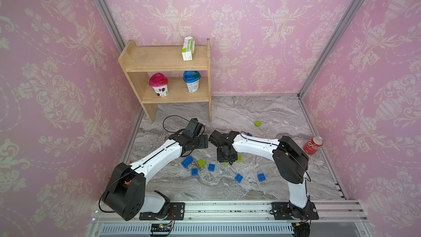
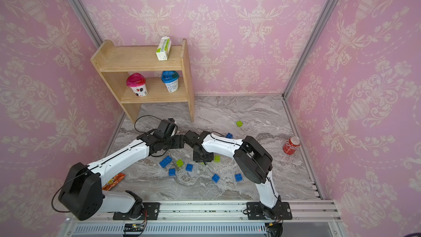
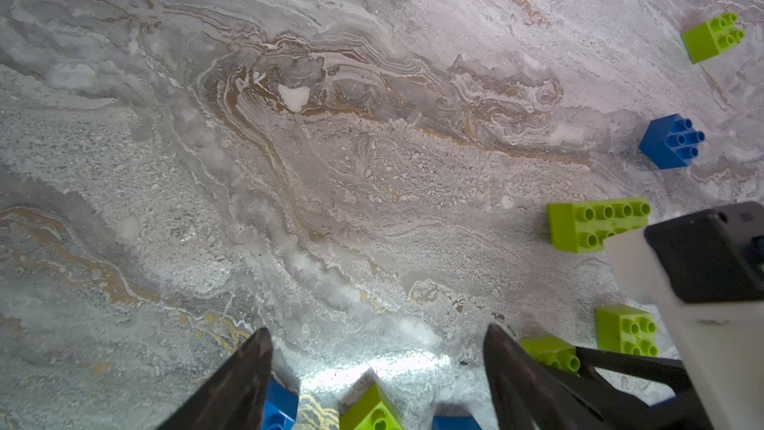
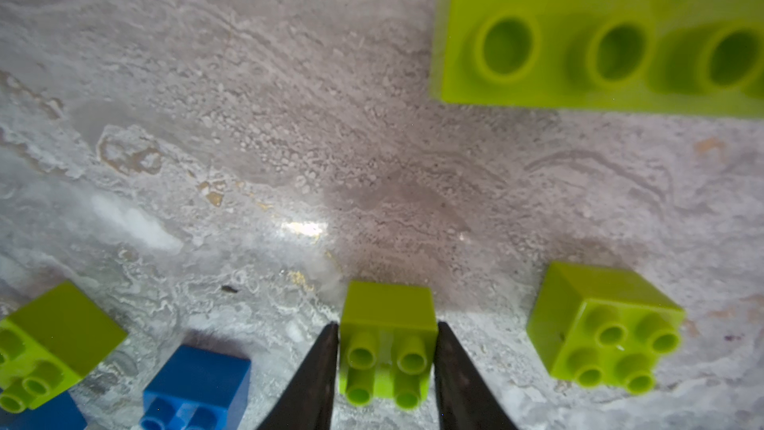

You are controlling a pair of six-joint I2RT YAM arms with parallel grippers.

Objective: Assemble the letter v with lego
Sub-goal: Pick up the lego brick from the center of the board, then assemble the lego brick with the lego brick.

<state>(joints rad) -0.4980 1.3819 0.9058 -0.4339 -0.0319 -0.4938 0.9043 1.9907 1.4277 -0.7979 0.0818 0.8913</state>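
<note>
Lime-green lego brick point(image 4: 388, 308) sits clamped inside the right gripper point(image 4: 387, 324), while the left gripper point(image 3: 377, 328) hangs spread wide.

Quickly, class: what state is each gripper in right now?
Left gripper: open, holding nothing.
Right gripper: closed on a square lime-green brick, a finger against each side.

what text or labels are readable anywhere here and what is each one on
Nothing reads clearly.
Red soda can: white script, too blurred.
Carton on the shelf: print too small.
Pink-lidded cup: label blurred.
Blue-lidded cup: label blurred.
Orange snack packet: print blurred.
Lime-green lego brick at the right hand: no text.
</note>
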